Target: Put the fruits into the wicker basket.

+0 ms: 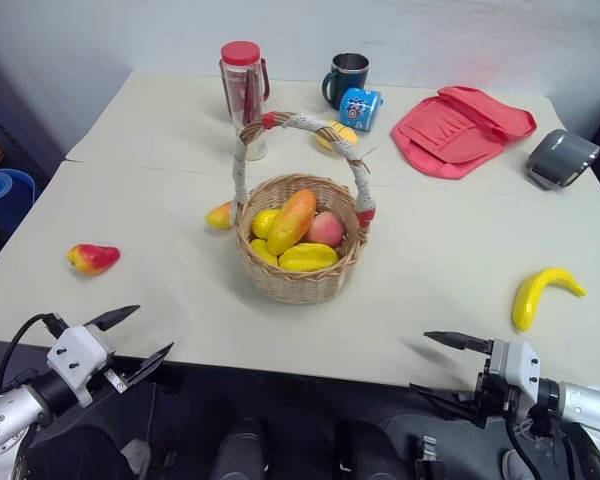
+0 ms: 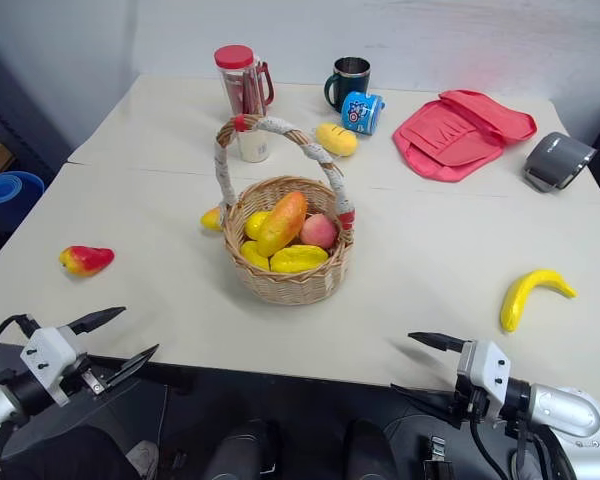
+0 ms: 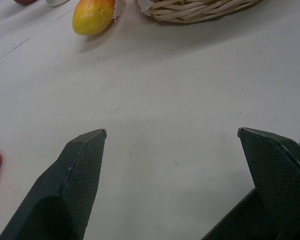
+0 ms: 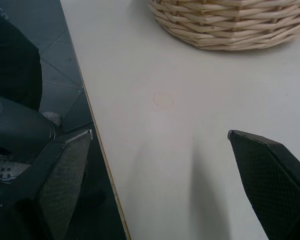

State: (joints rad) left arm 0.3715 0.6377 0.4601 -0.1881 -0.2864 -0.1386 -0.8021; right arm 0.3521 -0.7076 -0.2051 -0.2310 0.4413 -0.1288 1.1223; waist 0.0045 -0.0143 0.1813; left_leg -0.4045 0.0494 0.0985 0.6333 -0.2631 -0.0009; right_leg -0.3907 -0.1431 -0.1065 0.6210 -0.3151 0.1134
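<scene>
So both my end effectors are spread wide with nothing in them: the left end effector [image 1: 137,338] hangs over the near table [image 1: 450,260] edge at about 7 o'clock from the wicker basket [image 1: 298,278], and the right end effector [image 1: 432,364] at about 5 o'clock.

The basket sits mid-table and holds an orange mango [image 1: 292,221], a pink peach [image 1: 326,229] and a few yellow lemons [image 1: 307,257].

Outside the basket: a banana [image 1: 540,292] out at 3 o'clock, a red-yellow pear [image 1: 92,258] at 9, another pear [image 1: 220,215] just beside the basket wall at 10, and a lemon [image 2: 336,138] at 12, near the blue can [image 1: 359,108].
</scene>
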